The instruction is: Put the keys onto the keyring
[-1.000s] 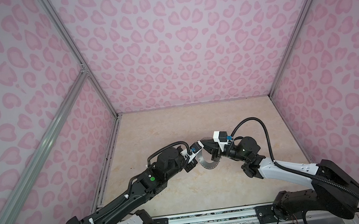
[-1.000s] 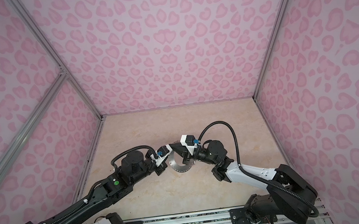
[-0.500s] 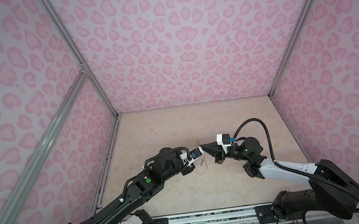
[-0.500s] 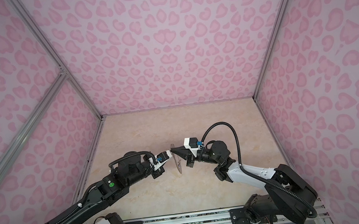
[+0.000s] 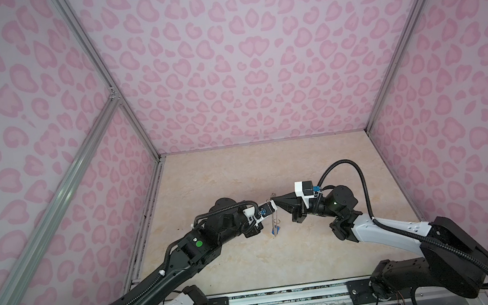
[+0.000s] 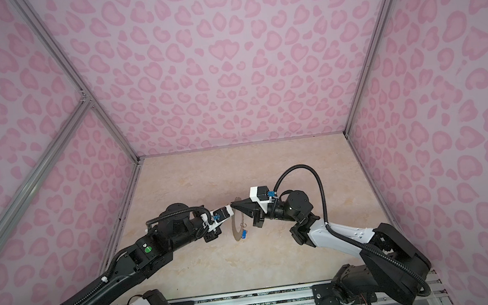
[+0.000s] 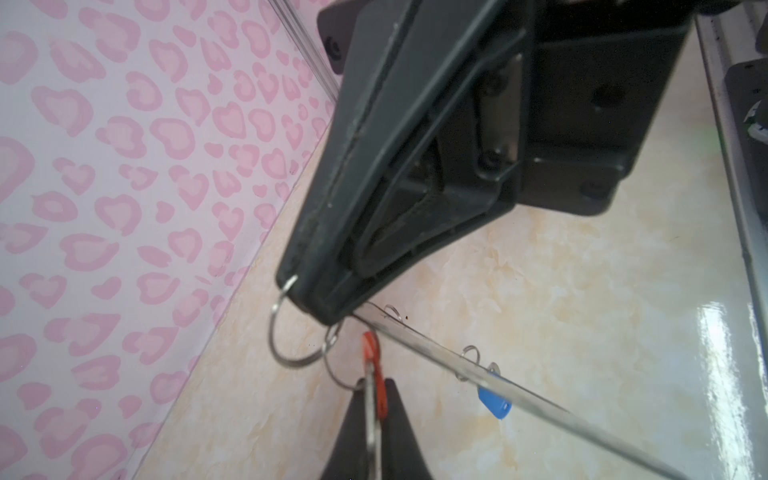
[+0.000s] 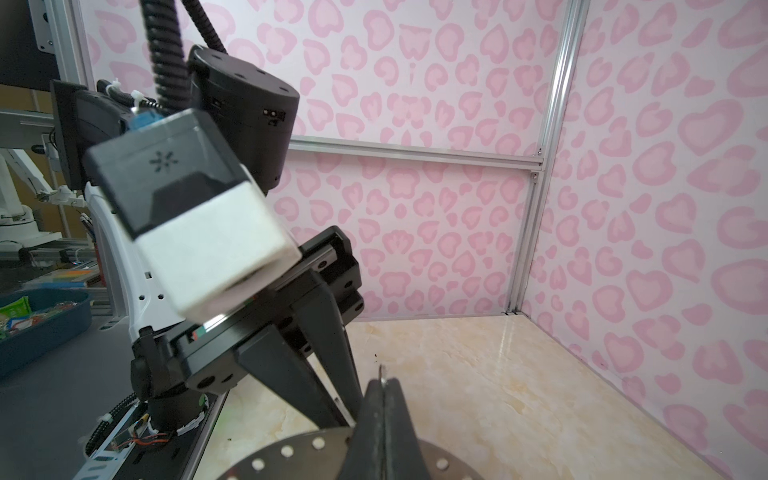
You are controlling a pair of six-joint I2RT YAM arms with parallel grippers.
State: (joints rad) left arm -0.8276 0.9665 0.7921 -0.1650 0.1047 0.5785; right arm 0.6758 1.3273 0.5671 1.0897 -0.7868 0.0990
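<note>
Grey perforated keyring (image 6: 233, 227) is up off the beige marble tabletop (image 5: 239, 175), standing on edge between the two arms near mid-table. It looks nearly edge-on in both top views. Right gripper (image 6: 232, 205) is clamped tight on its top rim. The right wrist view shows the two pads (image 8: 376, 415) pressed together over the disc (image 8: 286, 457), with no gap. A wire loop (image 7: 286, 345) sticks out beside that gripper's tip.

Blue-tag key (image 7: 494, 401) hangs from a small loop on the keyring's lower edge, free of both grippers. It also shows as a blue speck in a top view (image 6: 244, 233).

Left gripper (image 7: 372, 388) faces the right one, tips just beside the disc. Red-tag key (image 7: 371, 353) sits in the seam between its fingers (image 7: 399, 432), with the red tag poking out past the tips toward the rim. The jaws are close together, but can't tell if they're pinching the key or just loose around it. Also can't tell if that key is threaded on a loop.
</note>
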